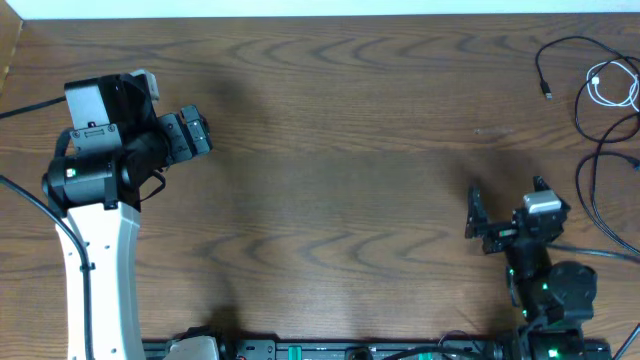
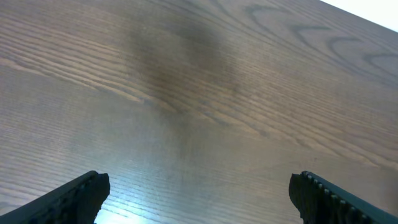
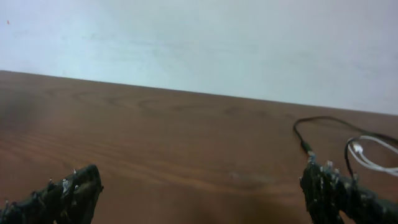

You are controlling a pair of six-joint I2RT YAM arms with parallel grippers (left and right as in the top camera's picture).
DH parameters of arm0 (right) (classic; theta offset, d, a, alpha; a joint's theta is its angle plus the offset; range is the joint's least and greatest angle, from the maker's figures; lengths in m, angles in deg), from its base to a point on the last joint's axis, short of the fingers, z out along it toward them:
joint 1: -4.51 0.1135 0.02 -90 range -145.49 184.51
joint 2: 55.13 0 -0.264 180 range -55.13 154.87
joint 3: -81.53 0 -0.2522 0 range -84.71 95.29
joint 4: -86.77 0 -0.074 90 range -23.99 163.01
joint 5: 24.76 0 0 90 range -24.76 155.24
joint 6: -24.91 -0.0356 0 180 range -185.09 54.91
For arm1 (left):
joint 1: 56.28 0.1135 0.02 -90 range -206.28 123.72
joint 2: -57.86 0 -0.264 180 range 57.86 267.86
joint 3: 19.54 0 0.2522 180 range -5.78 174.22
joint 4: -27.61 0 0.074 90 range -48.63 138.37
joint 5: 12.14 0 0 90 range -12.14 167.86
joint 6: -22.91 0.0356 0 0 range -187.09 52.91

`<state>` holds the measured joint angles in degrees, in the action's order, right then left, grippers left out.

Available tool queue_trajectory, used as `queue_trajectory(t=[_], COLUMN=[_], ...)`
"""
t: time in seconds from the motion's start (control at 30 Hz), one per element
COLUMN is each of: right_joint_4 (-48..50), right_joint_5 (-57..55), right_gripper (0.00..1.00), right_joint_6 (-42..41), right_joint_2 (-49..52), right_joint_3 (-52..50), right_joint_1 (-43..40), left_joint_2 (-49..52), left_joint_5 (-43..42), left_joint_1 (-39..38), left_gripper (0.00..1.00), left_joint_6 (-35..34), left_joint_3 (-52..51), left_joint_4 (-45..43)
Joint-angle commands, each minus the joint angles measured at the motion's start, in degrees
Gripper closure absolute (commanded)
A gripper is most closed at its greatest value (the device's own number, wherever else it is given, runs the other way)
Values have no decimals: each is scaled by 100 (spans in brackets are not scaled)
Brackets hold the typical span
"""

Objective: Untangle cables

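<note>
The cables lie at the table's far right. A long black cable (image 1: 572, 44) curves down to a small plug (image 1: 547, 92). A short white cable (image 1: 612, 86) is coiled beside it, and more black cable (image 1: 597, 165) loops below. My right gripper (image 1: 506, 198) stands open left of these loops, holding nothing. In the right wrist view the black cable (image 3: 323, 119) and white cable (image 3: 373, 157) lie ahead to the right of the open gripper (image 3: 199, 186). My left gripper (image 1: 205, 133) is open at the far left, over bare wood (image 2: 199, 186), with no cable in its view.
The wooden table (image 1: 340, 180) stretches between the two arms. Thick black arm wires (image 1: 25, 195) run along the left edge. A rail with green lights (image 1: 350, 350) lines the front edge. A pale wall (image 3: 199, 37) rises behind the table's far edge.
</note>
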<state>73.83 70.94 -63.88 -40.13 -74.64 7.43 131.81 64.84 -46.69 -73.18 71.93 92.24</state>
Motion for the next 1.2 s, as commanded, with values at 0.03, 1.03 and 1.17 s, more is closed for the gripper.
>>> queue_trajectory(t=[0.03, 1.03, 1.17], right_joint_4=[28, -485, -485], right_joint_5=[-111, -107, -107], right_gripper=[1, 1, 1], right_joint_6=[-254, -247, -247], right_joint_2=[-566, -1471, -1471], right_joint_3=[-457, -975, -975], right_joint_1=[20, 17, 17], left_joint_2=[20, 20, 20], left_joint_5=[-4, -4, -4], left_joint_1=[-7, -7, -7], left_gripper=[2, 2, 2], left_joint_6=[28, 28, 28], left_joint_3=[15, 15, 15], left_joint_4=[9, 9, 9])
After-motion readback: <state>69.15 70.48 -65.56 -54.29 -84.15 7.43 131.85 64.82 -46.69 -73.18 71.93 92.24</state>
